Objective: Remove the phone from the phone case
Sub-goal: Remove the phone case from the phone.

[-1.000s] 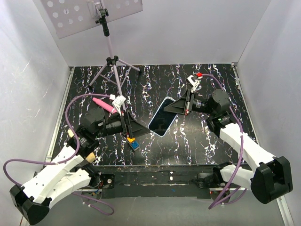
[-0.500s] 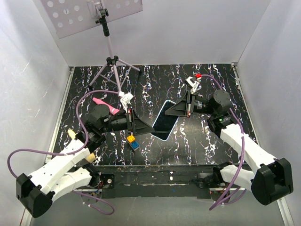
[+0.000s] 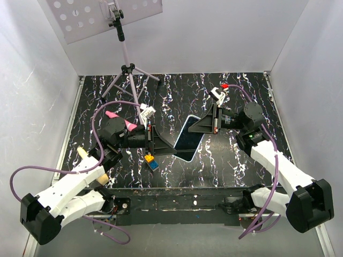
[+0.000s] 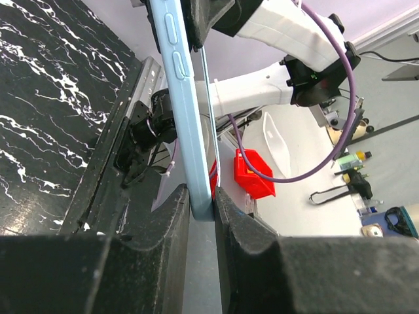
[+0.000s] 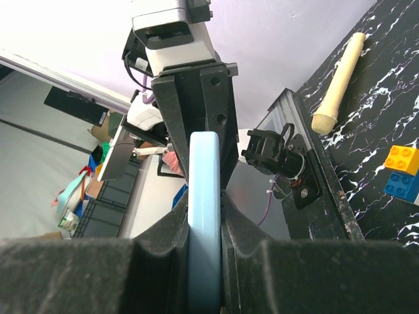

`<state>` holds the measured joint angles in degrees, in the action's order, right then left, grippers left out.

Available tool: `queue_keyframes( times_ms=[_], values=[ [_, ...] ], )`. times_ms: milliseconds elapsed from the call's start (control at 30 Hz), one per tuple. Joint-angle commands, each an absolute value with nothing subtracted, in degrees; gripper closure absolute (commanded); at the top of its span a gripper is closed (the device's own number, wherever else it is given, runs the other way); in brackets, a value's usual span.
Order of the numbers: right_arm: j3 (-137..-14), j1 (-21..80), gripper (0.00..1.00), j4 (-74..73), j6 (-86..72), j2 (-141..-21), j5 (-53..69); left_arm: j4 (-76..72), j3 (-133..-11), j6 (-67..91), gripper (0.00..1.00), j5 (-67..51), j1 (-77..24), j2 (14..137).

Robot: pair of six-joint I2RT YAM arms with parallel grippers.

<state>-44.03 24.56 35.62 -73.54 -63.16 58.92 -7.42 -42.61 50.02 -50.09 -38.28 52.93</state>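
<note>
- Centre of the overhead view: the phone (image 3: 188,138) is there, dark screen facing up. It sits inside the phone case (image 3: 180,156), whose pale blue rim shows along the lower corner.
- Your left gripper (image 3: 171,146) comes in from the left of the frame and is clenched on the lower left end of the case.
- Your right gripper (image 3: 193,126) comes in from the right and is clamped on the upper right end, so the case is pinched between the two.
- Left wrist view: you see the phone case (image 4: 183,98) edge-on, side buttons showing. It runs from the top of the frame down into the left gripper (image 4: 201,204), with the black fingers (image 4: 150,255) pressed on both sides.
- A thin pale strip stands just right of that blue edge. Whether it is the phone's edge or the case lip, you cannot tell.
- Right wrist view: the blue edge of the phone case (image 5: 204,216) rises from the right gripper (image 5: 204,261), its fingers (image 5: 163,268) tight against both faces. The left gripper (image 5: 194,104) grips the far end.
- On the black marbled table (image 3: 225,160), a yellow and a blue toy brick (image 3: 150,161) lie just below the left gripper's fingers.
- A cream stick (image 5: 337,82) lies at the upper right of the right wrist view.
- The tripod (image 3: 127,69) stands at the upper left.
</note>
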Motion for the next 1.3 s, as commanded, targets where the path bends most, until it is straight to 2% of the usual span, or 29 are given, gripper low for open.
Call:
queue_keyframes(
  times_ms=[0,233,400,600,667,833,967,1067,1133,1267],
  values=[
    [-47.2,24.3,0.99,40.3,-74.6,-63.0,59.1,-10.8,-43.2,48.3,0.83,-57.5,-38.2,53.1],
    [-48.3,24.3,0.99,40.3,-75.8,-63.9,60.4,-14.4,-44.1,48.8,0.85,-64.1,-38.1,57.6],
    [-49.8,24.4,0.99,40.0,-75.9,-64.2,60.7,-14.2,-45.8,48.2,0.78,-66.4,-38.1,59.4],
    [-50.1,24.3,0.99,39.4,-75.1,-64.8,60.6,-13.6,-46.7,48.5,0.59,-66.6,-38.1,59.8],
    [-50.0,24.4,0.99,39.4,-75.1,-64.9,60.6,-13.6,-46.6,48.6,0.57,-66.9,-38.1,59.5],
    [-50.3,24.4,0.99,37.9,-73.8,-64.3,60.6,-12.9,-46.9,48.0,0.60,-65.8,-38.2,59.2],
    [-51.1,24.6,0.99,34.7,-71.1,-63.7,61.2,-14.4,-47.4,48.8,0.70,-66.0,-38.2,60.6],
    [-51.4,24.9,0.99,34.2,-70.6,-63.3,61.7,-16.1,-47.5,49.0,0.85,-67.0,-38.2,61.5],
    [-51.8,25.0,0.99,33.5,-70.3,-62.9,61.9,-16.6,-47.3,48.1,1.00,-68.0,-38.2,61.8],
    [-52.5,25.2,0.99,33.3,-71.8,-63.5,63.2,-16.9,-46.8,43.5,1.00,-68.9,-38.1,61.3]
  ],
)
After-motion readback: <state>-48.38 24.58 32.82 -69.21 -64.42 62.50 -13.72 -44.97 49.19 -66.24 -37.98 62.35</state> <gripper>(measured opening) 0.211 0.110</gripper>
